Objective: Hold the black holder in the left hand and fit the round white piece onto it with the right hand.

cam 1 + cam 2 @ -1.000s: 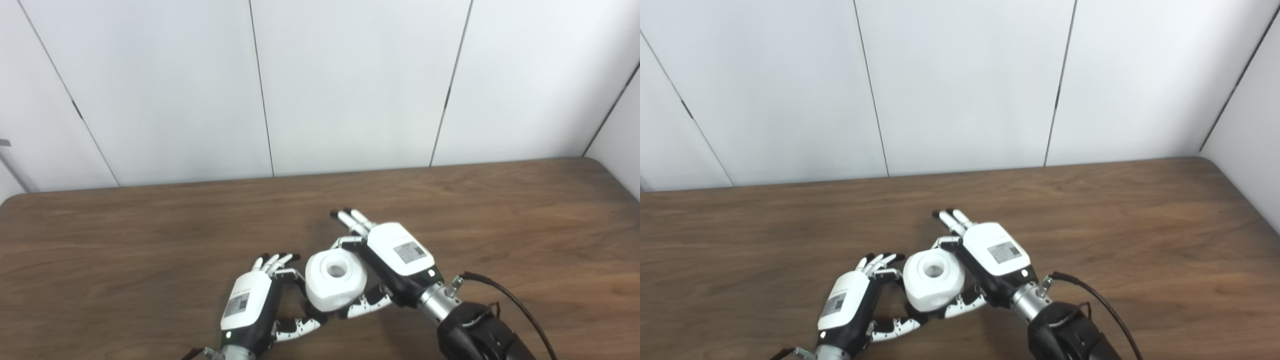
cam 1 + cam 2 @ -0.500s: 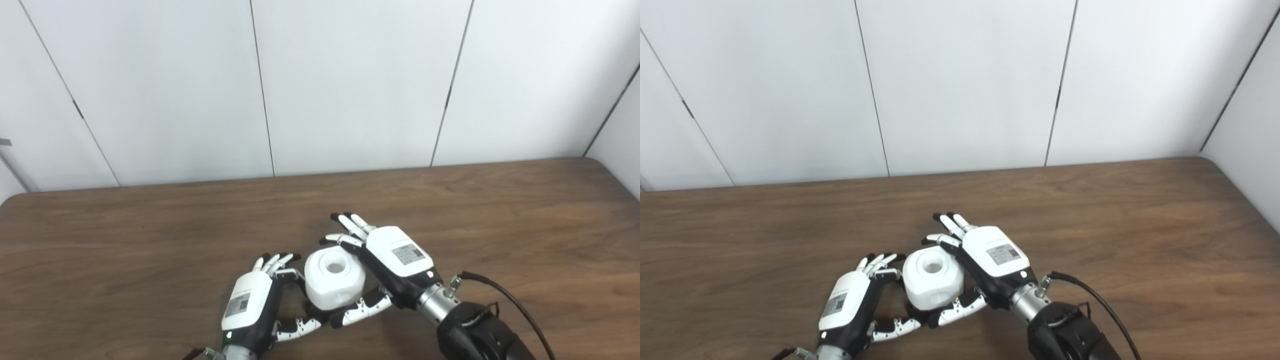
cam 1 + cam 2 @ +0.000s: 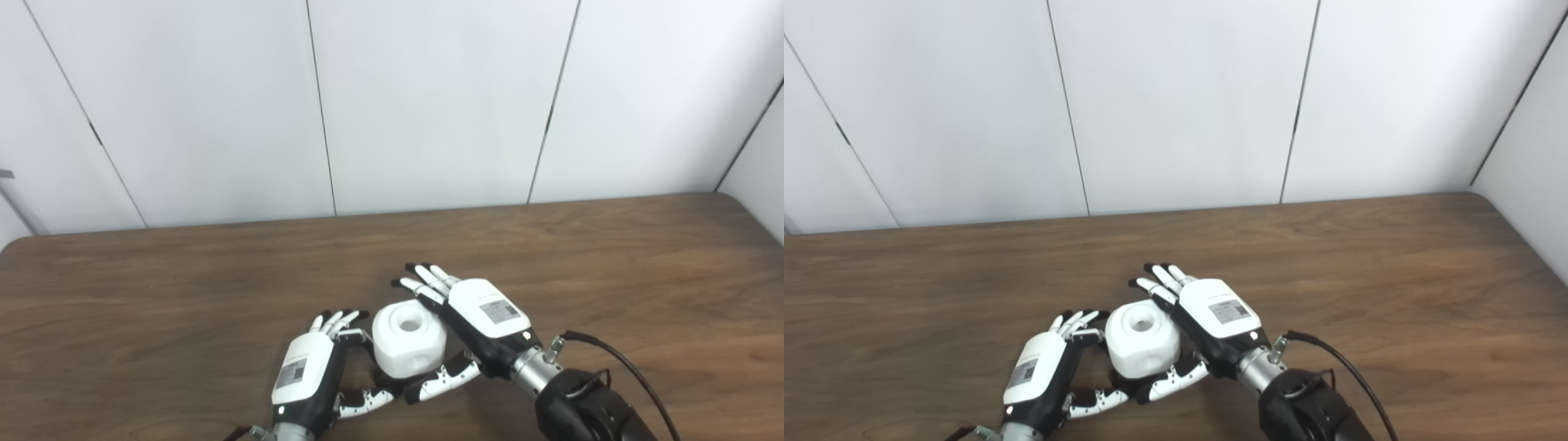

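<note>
White panelled wall behind brown wood table (image 3: 184,294). Right hand (image 3: 484,312) fingers spread straight, released, just beside round white piece (image 3: 407,344). Left hand (image 3: 306,370) fingers curled around the base under that piece; black holder mostly hidden, grasp likely.

hidden and cut-off parts around the white piece

the black holder (image 3: 375,375) shows only as a dark sliver at 7 o'clock under the round white piece (image 3: 407,344), the rest covered; whether the two are seated cannot be told. the left hand (image 3: 309,376) has its wrist cut by the bottom edge, its palm side hidden. the right hand (image 3: 474,321) has its palm hidden, its forearm leaving the frame at 5 o'clock.
</note>
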{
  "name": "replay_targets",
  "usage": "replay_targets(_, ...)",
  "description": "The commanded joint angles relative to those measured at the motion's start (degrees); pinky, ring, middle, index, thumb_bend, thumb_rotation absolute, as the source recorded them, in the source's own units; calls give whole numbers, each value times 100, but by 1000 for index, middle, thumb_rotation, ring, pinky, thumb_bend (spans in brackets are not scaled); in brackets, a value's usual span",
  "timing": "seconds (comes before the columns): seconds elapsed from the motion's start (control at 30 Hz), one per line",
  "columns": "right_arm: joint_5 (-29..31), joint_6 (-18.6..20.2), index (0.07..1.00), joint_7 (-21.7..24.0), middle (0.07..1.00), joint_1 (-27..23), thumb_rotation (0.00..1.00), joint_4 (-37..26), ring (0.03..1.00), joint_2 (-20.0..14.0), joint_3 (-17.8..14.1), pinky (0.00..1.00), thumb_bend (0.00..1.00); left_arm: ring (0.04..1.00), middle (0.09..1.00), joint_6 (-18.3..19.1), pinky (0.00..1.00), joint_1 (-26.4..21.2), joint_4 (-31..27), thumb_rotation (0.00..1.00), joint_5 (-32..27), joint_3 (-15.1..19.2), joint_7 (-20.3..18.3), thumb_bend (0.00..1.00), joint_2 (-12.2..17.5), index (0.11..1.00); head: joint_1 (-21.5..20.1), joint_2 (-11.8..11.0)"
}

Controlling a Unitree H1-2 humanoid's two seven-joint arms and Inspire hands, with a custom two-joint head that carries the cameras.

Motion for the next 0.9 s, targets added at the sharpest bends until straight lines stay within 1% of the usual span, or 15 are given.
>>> replay_targets(0.0,53,3,969,216,1000,-90,486,-143,1000,8,54,902,1000,923,876,-96,1000,-151,-31,48,45,-34,96,515,-87,481,-3,6)
replay_targets(0.1,95,31,994,297,1000,-91,512,-180,1000,3,36,897,1000,924,877,-134,1000,-157,-14,48,19,-31,104,515,-75,481,-16,2)
replay_targets(0.3,265,119,1000,425,1000,-89,544,-253,1000,-12,-34,893,1000,925,877,-130,1000,-164,-3,48,14,-32,84,515,-66,482,-31,-11)
replay_targets(0.57,406,227,1000,526,1000,-103,547,-327,1000,-36,-78,899,1000,933,884,-28,1000,-169,-15,47,7,-15,-2,515,-82,482,-68,-54)
replay_targets(0.77,420,327,1000,657,1000,-114,541,-428,1000,-56,-132,922,1000,932,884,-86,1000,-178,37,48,8,-6,44,515,-71,482,-73,-67)
replay_targets(0.87,407,382,1000,687,1000,-118,543,-503,1000,-80,-160,922,1000,933,886,-41,1000,-173,1,48,19,-7,1,515,-70,482,-73,-67)
